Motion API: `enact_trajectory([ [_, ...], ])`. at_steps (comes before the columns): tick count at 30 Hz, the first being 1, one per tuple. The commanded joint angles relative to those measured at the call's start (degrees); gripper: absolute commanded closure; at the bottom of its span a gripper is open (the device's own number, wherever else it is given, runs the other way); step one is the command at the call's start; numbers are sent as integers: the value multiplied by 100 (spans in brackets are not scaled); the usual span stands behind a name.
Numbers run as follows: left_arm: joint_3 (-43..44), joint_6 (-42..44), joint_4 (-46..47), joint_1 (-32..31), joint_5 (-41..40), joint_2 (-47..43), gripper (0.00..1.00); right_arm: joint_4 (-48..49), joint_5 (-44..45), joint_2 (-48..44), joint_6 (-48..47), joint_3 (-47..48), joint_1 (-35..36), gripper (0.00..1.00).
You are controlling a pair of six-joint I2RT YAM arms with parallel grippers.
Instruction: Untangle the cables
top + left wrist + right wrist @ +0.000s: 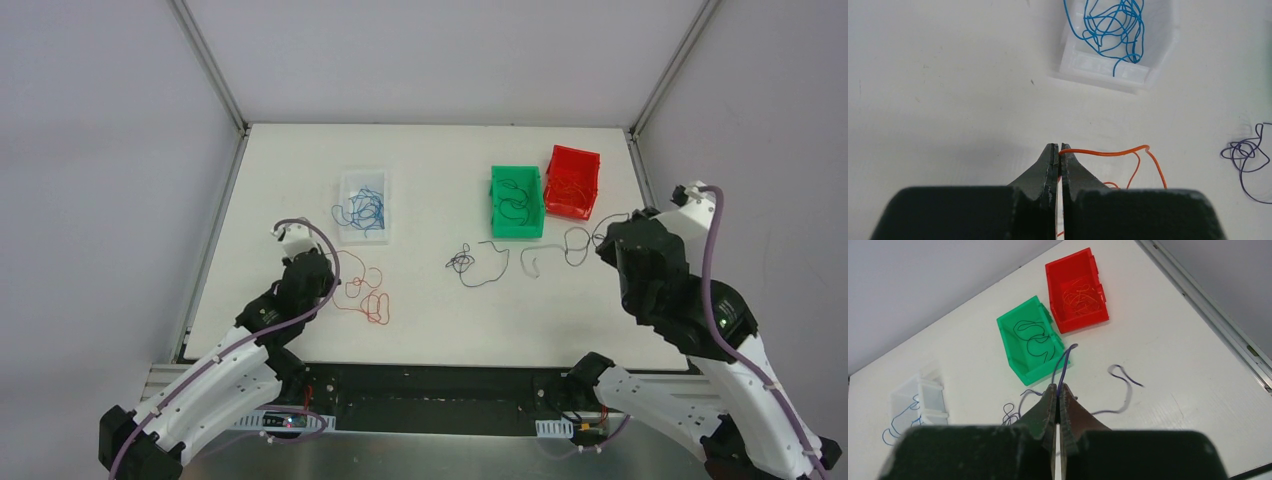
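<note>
A thin red cable lies in loops on the white table, right of my left gripper. In the left wrist view that gripper is shut on one end of the red cable. Dark, near-black cables lie tangled mid-table in front of the green bin. My right gripper hovers at their right end. In the right wrist view it is shut on a dark cable that rises from its tips. Blue cables lie bunched in a clear bin.
The clear bin stands at the back left, its wall near in the left wrist view. A green bin holds dark cable. A red bin beside it holds red cable. The table's right edge rail is close.
</note>
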Motion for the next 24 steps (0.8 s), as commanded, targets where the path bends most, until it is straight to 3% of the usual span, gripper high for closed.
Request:
enact_trajectory([
  [1, 398, 631, 248, 31, 595, 125, 100, 638, -776, 720, -465, 172, -21, 100],
  [14, 673, 866, 300, 31, 1834, 367, 100, 1583, -1510, 2644, -1103, 1011, -506, 100],
  [19, 820, 1046, 307, 31, 1924, 481, 100, 1922, -1905, 3122, -1154, 1195, -839, 100],
  [24, 869, 1164, 397, 31, 2046, 495, 100, 2086, -1692, 3734, -1473, 1512, -1066, 100],
])
